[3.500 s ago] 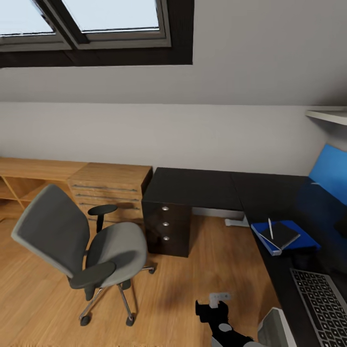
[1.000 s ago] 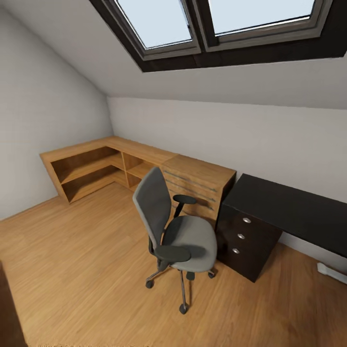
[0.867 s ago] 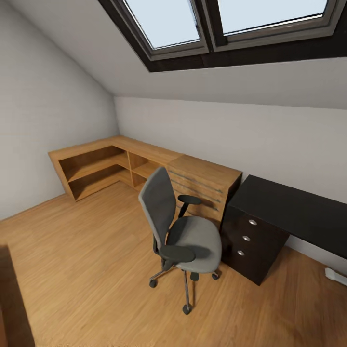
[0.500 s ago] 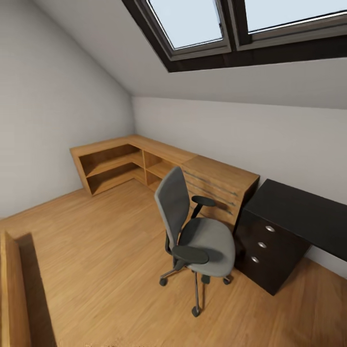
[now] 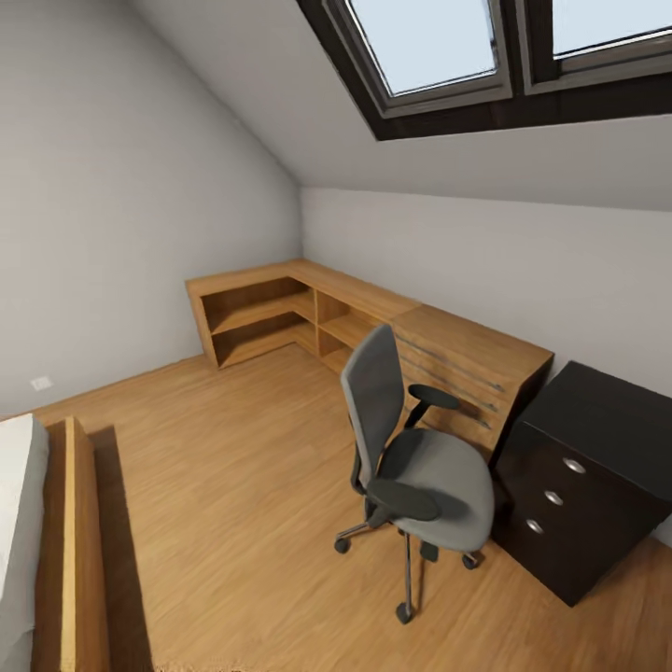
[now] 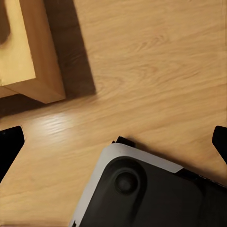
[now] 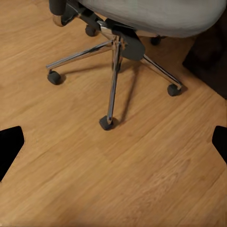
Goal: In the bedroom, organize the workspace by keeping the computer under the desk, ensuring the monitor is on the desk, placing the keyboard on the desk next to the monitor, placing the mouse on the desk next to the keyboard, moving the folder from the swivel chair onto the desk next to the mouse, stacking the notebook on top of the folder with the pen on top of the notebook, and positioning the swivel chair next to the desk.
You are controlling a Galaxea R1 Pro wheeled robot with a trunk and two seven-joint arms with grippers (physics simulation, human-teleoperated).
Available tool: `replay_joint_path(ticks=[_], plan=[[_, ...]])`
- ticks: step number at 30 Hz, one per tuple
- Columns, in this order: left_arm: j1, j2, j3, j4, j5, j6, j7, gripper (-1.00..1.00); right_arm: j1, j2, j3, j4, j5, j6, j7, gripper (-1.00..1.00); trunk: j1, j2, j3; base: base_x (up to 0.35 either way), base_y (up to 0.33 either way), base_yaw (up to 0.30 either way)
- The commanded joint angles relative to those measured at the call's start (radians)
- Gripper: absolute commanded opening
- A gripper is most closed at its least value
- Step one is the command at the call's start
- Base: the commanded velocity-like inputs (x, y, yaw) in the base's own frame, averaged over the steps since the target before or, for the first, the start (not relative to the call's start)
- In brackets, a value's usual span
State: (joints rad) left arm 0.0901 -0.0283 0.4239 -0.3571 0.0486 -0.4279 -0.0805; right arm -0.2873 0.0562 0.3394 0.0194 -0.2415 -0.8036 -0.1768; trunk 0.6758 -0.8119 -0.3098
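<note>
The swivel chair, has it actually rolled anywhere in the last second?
No. The swivel chair keeps its place beside the desk's drawers; the camera turned.

Swivel chair left of desk, before cabinet.

Light-wood L-shaped cabinet with open shelves and drawers along grey walls, wooden plank floor, dark-framed skylight, wooden bed frame with white mattress
</note>
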Motion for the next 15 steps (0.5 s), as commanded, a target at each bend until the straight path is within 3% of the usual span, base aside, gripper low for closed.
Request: replay_joint_path(ticks=[1,7,15], plan=[[0.000,-0.001,0.006,-0.002,0.005,0.000,-0.008,1.00,-0.001,0.001,0.009,0.002,-0.006,-0.004,-0.004,1.00,0.000,-0.001,0.000,0.000,0.000,0.242],[0.000,-0.001,0.006,-0.002,0.005,0.001,-0.008,1.00,-0.001,0.000,0.009,0.002,-0.005,-0.005,-0.004,1.00,0.000,-0.001,0.006,0.000,0.000,0.204],[0.000,-0.005,0.006,-0.002,0.005,0.001,-0.008,1.00,-0.001,-0.001,0.009,0.002,-0.005,-0.007,-0.004,1.00,0.000,-0.001,0.018,0.000,0.000,0.105]])
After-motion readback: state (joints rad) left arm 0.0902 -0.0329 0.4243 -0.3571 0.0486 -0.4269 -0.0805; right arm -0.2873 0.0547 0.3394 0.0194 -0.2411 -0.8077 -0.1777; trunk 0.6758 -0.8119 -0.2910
